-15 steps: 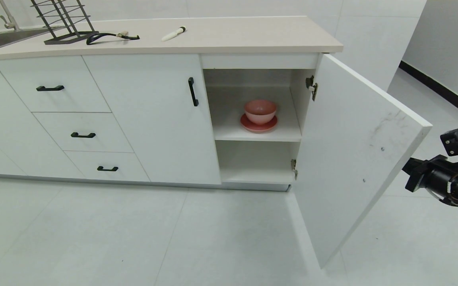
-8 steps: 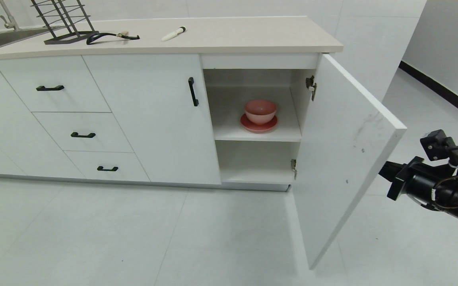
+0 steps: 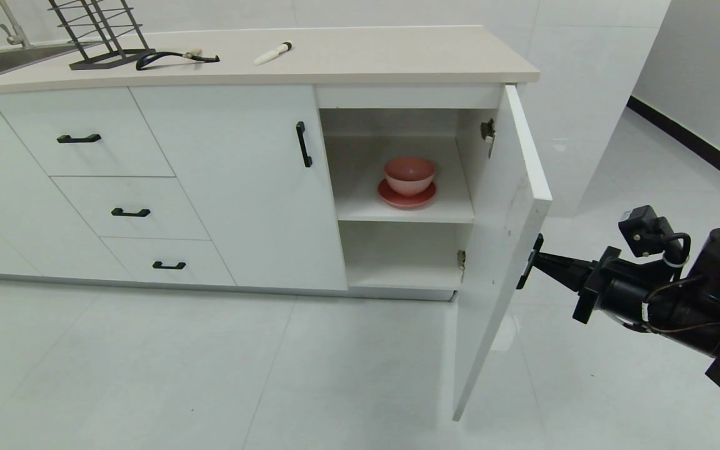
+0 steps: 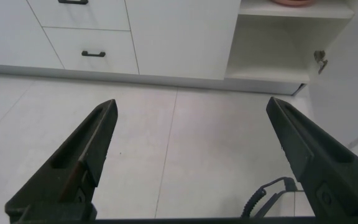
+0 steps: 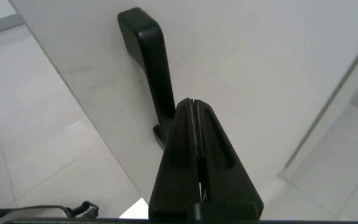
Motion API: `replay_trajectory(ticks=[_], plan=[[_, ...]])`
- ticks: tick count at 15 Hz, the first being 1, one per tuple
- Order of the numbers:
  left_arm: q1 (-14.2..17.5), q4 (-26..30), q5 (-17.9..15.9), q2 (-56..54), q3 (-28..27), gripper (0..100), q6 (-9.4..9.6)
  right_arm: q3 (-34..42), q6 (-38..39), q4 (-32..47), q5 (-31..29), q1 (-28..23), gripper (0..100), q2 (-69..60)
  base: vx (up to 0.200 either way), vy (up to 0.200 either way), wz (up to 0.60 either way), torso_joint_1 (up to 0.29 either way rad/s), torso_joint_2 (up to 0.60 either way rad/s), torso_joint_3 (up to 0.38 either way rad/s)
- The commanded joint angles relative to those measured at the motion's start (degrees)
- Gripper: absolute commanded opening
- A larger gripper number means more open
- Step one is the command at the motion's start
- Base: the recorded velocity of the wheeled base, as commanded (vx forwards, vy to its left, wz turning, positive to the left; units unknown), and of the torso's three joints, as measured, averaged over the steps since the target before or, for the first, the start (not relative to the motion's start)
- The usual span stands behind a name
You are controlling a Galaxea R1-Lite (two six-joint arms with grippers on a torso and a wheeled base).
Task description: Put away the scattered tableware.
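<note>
The cabinet door [image 3: 497,250] has swung from wide open to roughly half shut since the earlier frames, and the right hand [image 3: 538,256] has followed it inward.

Nearest you, the left hand [image 4: 191,106] hangs over the floor, fingers spread wide and holding nothing.

Farther out, the right hand's fingers are pressed together on nothing. Their tip meets the door's outer face just beside the black handle [image 5: 148,62], probably so they serve as a blunt pusher.

Inside, on the upper shelf [image 3: 360,209], the pink bowl [image 3: 409,175] sits upright, mouth upward, on the pink plate [image 3: 407,197], clear of the door's swing.

Farthest, on the table [image 3: 366,59], a white utensil [image 3: 272,54] lies flat, its long axis slanting across the top.
</note>
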Motion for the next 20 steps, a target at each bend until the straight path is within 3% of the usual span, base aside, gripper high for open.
replay_trajectory(ticks=[1,8,20], plan=[[0.02,0.0,0.01,-0.02,0.01,100,-0.06,-1.85,0.01,-0.04,-0.02,1.72,0,1.36,0.0,0.0,0.0,0.0,0.0,0.0],[0.02,0.0,0.01,-0.02,0.01,100,-0.15,-7.39,0.01,-0.04,-0.11,7.43,0,5.93,0.0,0.0,0.0,0.0,0.0,0.0],[0.02,-0.09,0.01,-0.02,0.01,100,-0.32,-23.91,0.45,-0.04,-0.2,14.02,0,17.89,0.0,0.0,0.0,0.0,0.0,0.0]])
